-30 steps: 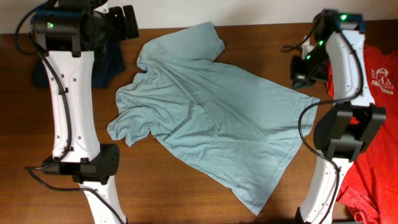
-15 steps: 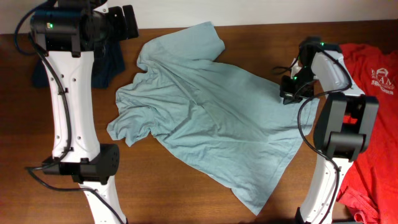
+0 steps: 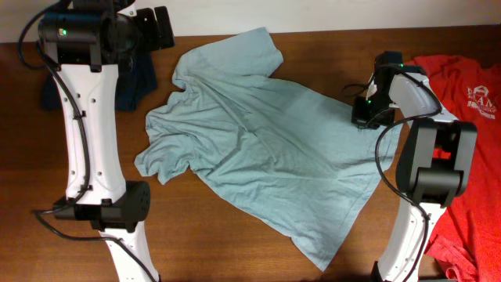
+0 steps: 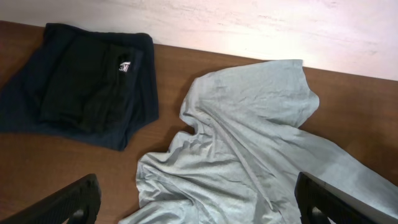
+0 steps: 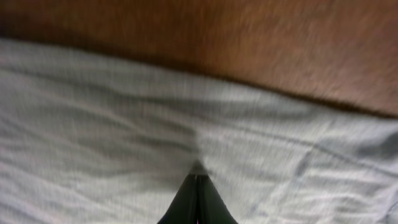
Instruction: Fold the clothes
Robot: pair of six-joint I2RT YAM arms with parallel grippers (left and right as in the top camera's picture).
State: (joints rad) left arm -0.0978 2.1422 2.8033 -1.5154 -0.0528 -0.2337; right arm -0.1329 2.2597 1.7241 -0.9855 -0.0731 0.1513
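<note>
Brown wood forms the surface (image 3: 235,251), where a rumpled pale blue-grey cotton T-shirt (image 3: 266,149) lies spread unfolded across the middle, with a coral-red T-shirt (image 3: 481,196) bearing a white chest print at the right edge and a folded dark navy garment (image 4: 87,87) at the far left. The right tool (image 3: 364,117) rests on the blue-grey shirt's right edge, tips pressed together against the cloth; the left tool (image 4: 199,205) hangs spread wide at the far left, holding nothing.
</note>
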